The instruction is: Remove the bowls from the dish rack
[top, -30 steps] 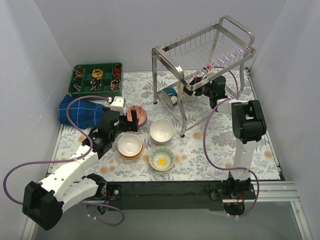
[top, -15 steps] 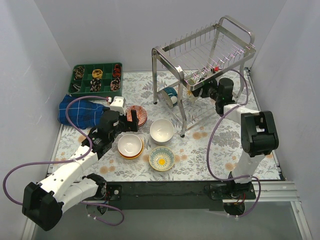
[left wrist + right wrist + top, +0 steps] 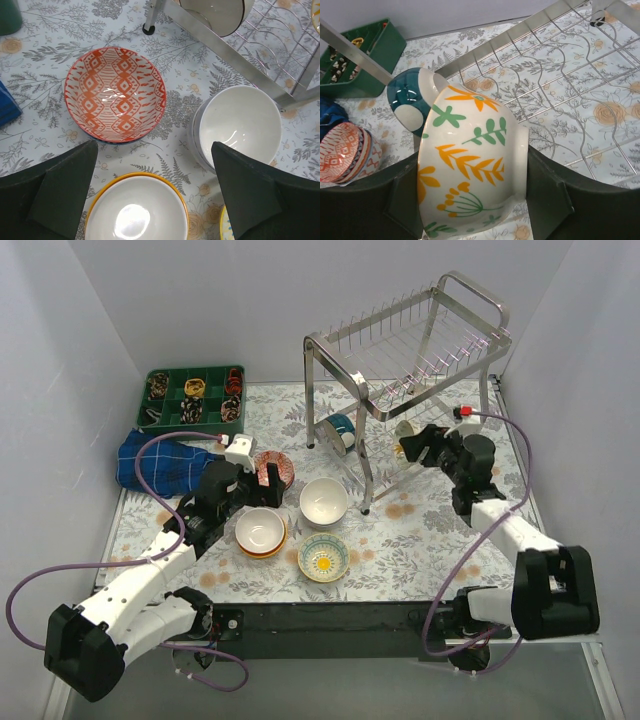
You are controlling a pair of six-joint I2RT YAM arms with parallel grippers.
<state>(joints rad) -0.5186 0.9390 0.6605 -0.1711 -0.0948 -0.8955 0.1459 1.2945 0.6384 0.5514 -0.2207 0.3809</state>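
My right gripper (image 3: 422,447) is shut on a cream bowl with orange and green leaves (image 3: 470,165), held on its side just in front of the dish rack's (image 3: 420,340) lower tier (image 3: 560,65). A teal bowl (image 3: 340,427) leans in the lower tier, behind the held bowl in the right wrist view (image 3: 410,100). My left gripper (image 3: 262,475) is open and empty above the table. Below it stand an orange-rimmed bowl (image 3: 137,207), a red-white patterned bowl (image 3: 115,95) and a white bowl (image 3: 237,125). A bowl with a yellow centre (image 3: 323,557) stands nearer the front.
A green compartment tray (image 3: 193,397) sits at the back left, with a blue cloth (image 3: 160,462) in front of it. The rack's steel legs (image 3: 366,480) stand between the two arms. White walls close in both sides.
My right arm has drawn back out of the rack toward the right and front, with the leaf bowl in its jaws. My left gripper has hardly moved.
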